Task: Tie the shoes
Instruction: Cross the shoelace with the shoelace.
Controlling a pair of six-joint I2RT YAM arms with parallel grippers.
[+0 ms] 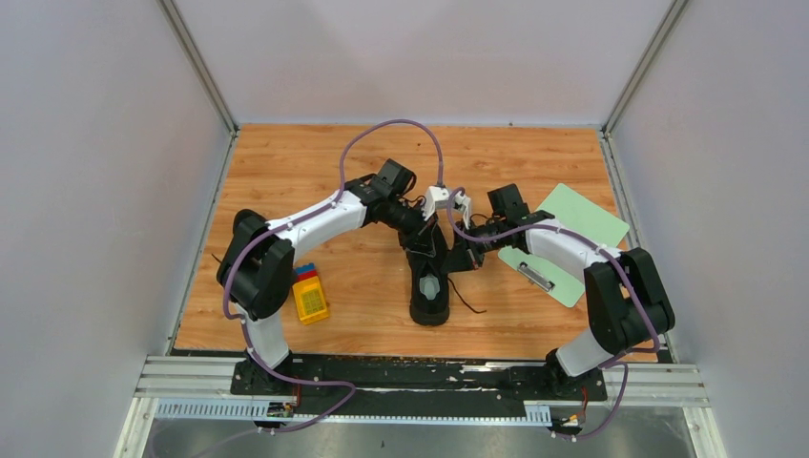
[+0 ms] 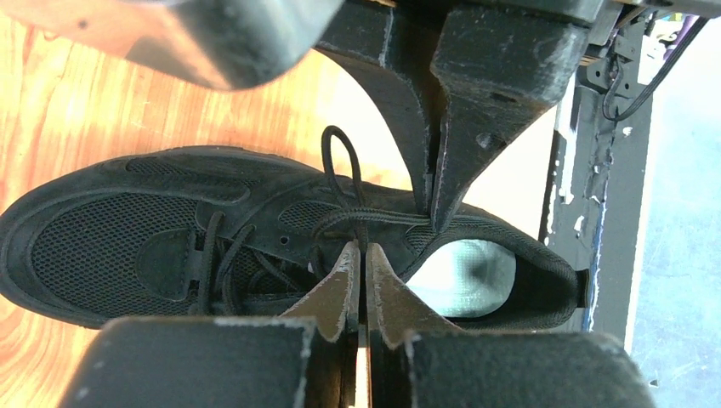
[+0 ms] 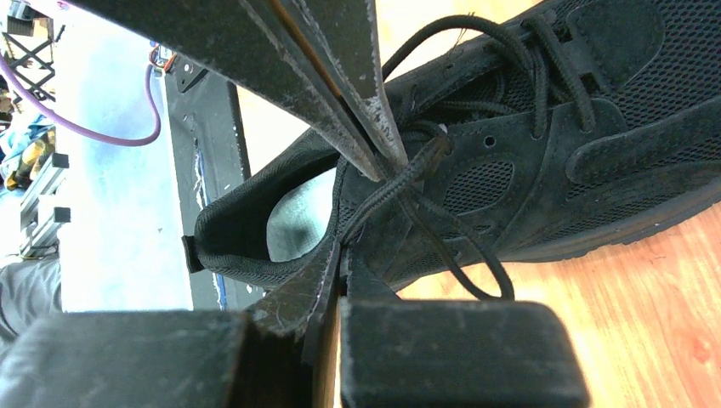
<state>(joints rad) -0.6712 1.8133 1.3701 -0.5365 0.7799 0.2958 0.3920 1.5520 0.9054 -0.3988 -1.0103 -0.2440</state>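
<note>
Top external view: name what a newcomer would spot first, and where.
A lone black sneaker sits dead centre, with the left gripper and right gripper meeting over it, both pinched shut on its laces. A yellow box lies to its left, a green clipboard to its right.

Left hand point(image 2: 359, 255), right hand point(image 3: 338, 255) crowd laces point(image 3: 387, 194) above shoe point(image 1: 429, 291); yellow box point(image 1: 310, 298) left, clipboard point(image 1: 572, 239) right; far tabletop point(image 1: 315, 153) free.

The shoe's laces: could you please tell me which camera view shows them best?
The right wrist view: the laces run close up and sharp, each strand distinct. The left wrist view shows one loop clearly, the rest lost against the black shoe. The top view shows only a thin loose end.
</note>
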